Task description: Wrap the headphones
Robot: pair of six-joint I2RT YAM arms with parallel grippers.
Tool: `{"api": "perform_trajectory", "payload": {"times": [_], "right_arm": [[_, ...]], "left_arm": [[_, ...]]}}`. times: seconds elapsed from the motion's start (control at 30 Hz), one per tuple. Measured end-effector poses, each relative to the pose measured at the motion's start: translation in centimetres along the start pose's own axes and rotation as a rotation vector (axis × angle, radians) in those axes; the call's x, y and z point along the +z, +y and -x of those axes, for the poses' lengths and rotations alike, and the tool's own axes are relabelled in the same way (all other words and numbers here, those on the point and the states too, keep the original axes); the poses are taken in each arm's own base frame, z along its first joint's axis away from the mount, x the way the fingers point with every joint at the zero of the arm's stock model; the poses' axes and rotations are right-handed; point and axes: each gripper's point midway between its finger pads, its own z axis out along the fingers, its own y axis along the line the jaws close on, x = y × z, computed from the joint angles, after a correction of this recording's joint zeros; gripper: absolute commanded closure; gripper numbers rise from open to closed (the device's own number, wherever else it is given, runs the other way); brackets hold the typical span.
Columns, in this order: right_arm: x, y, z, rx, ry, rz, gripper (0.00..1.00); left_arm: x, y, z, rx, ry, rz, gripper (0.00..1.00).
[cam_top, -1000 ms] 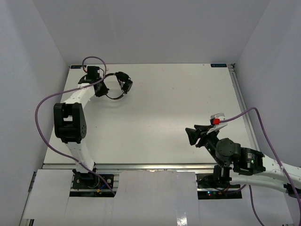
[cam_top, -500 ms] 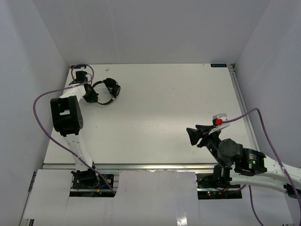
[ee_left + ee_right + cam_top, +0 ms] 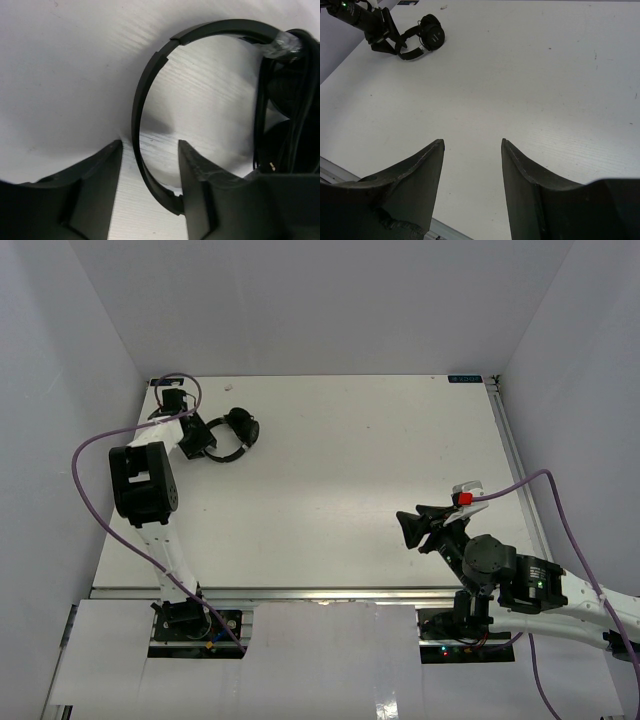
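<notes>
The black headphones (image 3: 241,427) lie on the white table (image 3: 350,470) at the far left. Their thin headband (image 3: 145,90) curves between the jaws of my left gripper (image 3: 150,145), which stand apart; the band passes close by the left fingertip. The padded earcups (image 3: 287,90) sit at the right edge of the left wrist view, with strands of the thin cord (image 3: 260,125) running along them. My left gripper (image 3: 203,440) is low over the band. My right gripper (image 3: 404,528) hovers open and empty at the near right, far from the headphones (image 3: 430,31).
Purple robot cables loop by the left arm (image 3: 90,455) and trail from the right arm (image 3: 540,480). The table's metal rail (image 3: 510,450) runs along the right side and front. Grey walls close in on three sides.
The left arm swung left, carrying the headphones toward the far-left corner, then its jaws opened off the headband. The right arm barely moved.
</notes>
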Motion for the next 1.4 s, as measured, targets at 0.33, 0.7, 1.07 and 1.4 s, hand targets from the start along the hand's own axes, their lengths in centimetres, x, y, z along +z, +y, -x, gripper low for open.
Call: {"api": "perform_trajectory", "payload": {"times": [0.33,0.7,1.07,1.4], "right_arm": [[-0.1,-0.1,0.1,0.004,-0.004,0.001,0.44],[0.9,0.5,-1.4,-0.069,0.046,-0.02,0.43],[2.8,2.1,-4.1,-0.187,0.126,-0.036,0.37],[5.3,4.0,-8.3,-0.316,0.238,-0.055,0.05]], "left_arm": [[-3.0,0.3,1.9,-0.049,-0.045,-0.032,0.02],[-24.3,-9.5,-1.8,0.104,-0.289,-0.563,0.02],[-39.4,-11.7,-16.4,0.412,-0.442,-1.043,0.02],[-31.0,-8.6,-23.3,0.409,-0.21,-1.016,0.02]]}}
